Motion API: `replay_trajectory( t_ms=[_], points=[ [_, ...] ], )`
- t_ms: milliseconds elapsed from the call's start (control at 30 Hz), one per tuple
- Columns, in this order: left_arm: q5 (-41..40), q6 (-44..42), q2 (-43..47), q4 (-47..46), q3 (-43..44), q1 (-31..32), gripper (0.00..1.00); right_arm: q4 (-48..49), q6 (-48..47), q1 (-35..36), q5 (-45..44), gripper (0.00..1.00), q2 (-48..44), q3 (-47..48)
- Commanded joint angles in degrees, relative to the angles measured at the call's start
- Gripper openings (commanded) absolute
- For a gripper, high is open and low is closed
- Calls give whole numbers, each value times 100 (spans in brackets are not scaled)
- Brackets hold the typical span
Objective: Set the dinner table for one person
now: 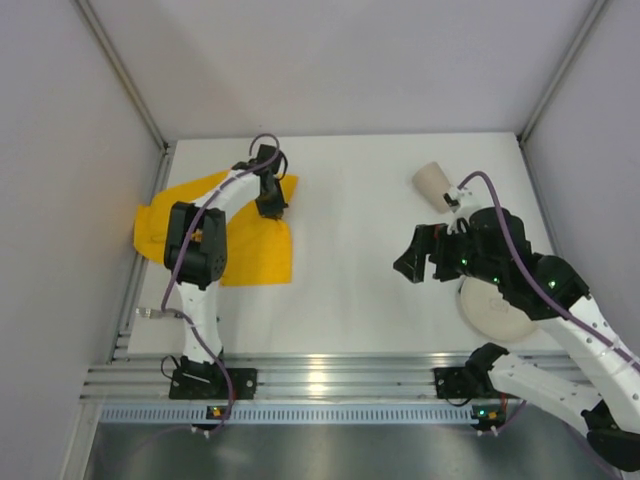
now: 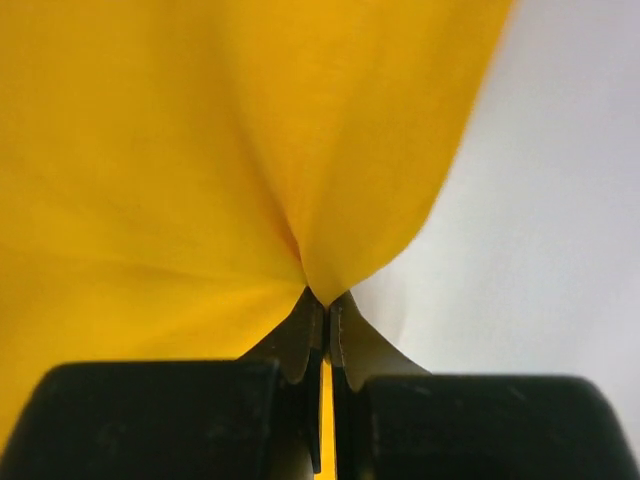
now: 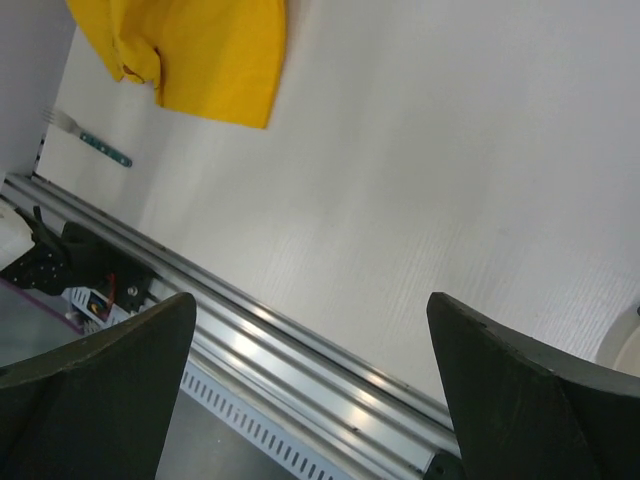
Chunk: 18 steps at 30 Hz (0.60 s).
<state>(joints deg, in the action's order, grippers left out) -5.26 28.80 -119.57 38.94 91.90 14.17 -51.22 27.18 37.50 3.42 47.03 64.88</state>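
Since the yellow cloth mat (image 2: 150,150) looks soft and limp, its edge suits a pinch: the left gripper (image 2: 322,305) clamps it there; right of the mat, the right gripper (image 3: 310,310) gapes empty.

Our left arm (image 1: 195,250) rises from its base and stretches forward over the left side. Its wrist is tipped down, so the left gripper (image 1: 272,208) points at the surface. In the wrist view we see its jaws pressed together, pinching a fold of the yellow cloth (image 2: 200,150). Our right arm (image 1: 595,325) folds back toward the middle, and the right gripper (image 1: 412,262) hangs above the surface with its fingers (image 3: 100,380) spread wide apart.
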Motion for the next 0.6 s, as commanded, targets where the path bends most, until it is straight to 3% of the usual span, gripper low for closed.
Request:
replay_trajectory(
  t_ms=[0, 233, 267, 300, 333, 367, 433, 567],
  points=[
    [499, 784, -118, 184, 942, 830, 0, 174, -37, 39, -149, 100, -150, 42],
    [1316, 2358, -725, -184, 2022, 1930, 0, -212, -37, 39, -289, 100, -510, 112],
    [1456, 2472, -865, -211, 2208, 2062, 5, -256, -37, 39, -315, 100, -615, 95],
    [1649, 2525, -1127, -176, 2410, 2281, 14, -309, -29, 39, -324, 100, -659, 95],
    [1807, 2578, -1234, -193, 2734, 2370, 46, -405, -28, 39, -324, 100, -703, 86],
    [1922, 2578, -1323, -237, 2867, 2466, 67, -441, -37, 39, -324, 100, -791, 69],
    [1897, 2526, -1350, -263, 3044, 2687, 98, -546, -29, 30, -464, 100, -853, 51],
    [1643, 2272, -938, -133, 2887, 2731, 98, -643, -63, 39, -579, 100, -836, 121]
  ],
)
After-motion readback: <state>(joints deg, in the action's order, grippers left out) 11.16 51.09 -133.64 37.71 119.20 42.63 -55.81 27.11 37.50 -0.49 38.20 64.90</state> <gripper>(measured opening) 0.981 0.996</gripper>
